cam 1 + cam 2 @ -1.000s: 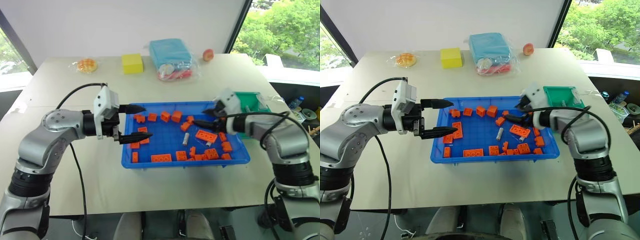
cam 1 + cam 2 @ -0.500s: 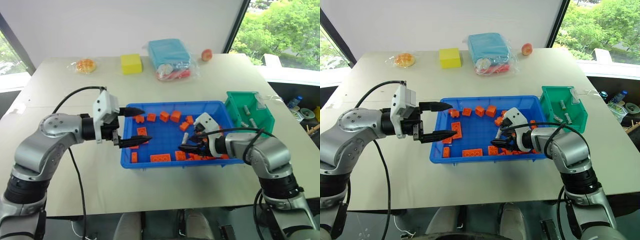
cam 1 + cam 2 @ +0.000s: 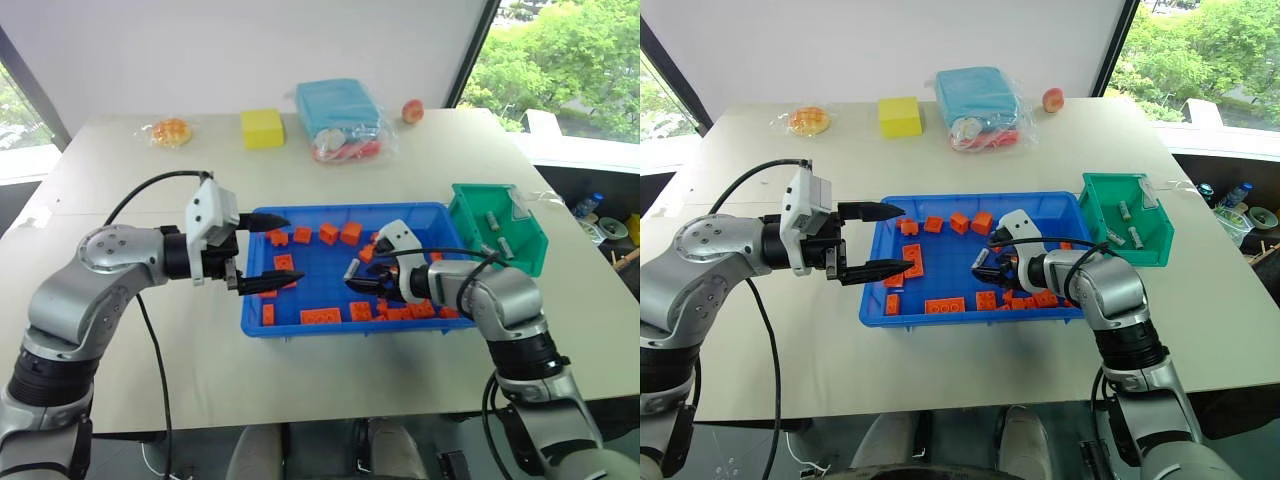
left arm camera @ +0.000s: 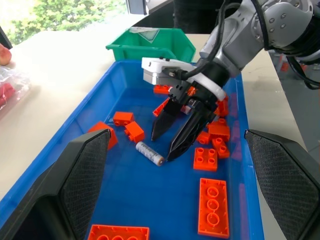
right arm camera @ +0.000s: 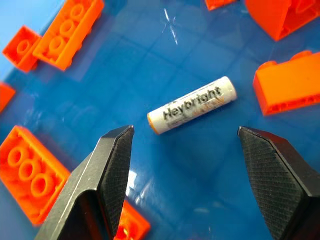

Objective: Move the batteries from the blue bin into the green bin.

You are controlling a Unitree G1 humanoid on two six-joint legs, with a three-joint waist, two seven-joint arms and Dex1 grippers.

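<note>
A silver battery (image 5: 192, 105) lies on the floor of the blue bin (image 3: 320, 330) among several orange bricks (image 3: 320, 316). My right gripper (image 5: 185, 130) hangs open just over it, one finger on each side, not touching it. The left wrist view shows the same battery (image 4: 150, 153) beside the right gripper (image 4: 162, 147). My left gripper (image 3: 295, 246) is open and empty, held level above the bin's left end. The green bin (image 3: 525, 262) stands against the blue bin's right end with a few batteries (image 3: 492, 222) inside.
Along the table's far side lie a pastry (image 3: 172, 131), a yellow block (image 3: 262, 127), a light-blue wrapped package (image 3: 340, 105) with a clear bag of red items (image 3: 345, 148), and a round fruit (image 3: 414, 109). Bare tabletop surrounds the bins.
My right gripper came down and to the left, from beside the green bin into the blue bin, and now straddles a battery. The left gripper stayed put.
</note>
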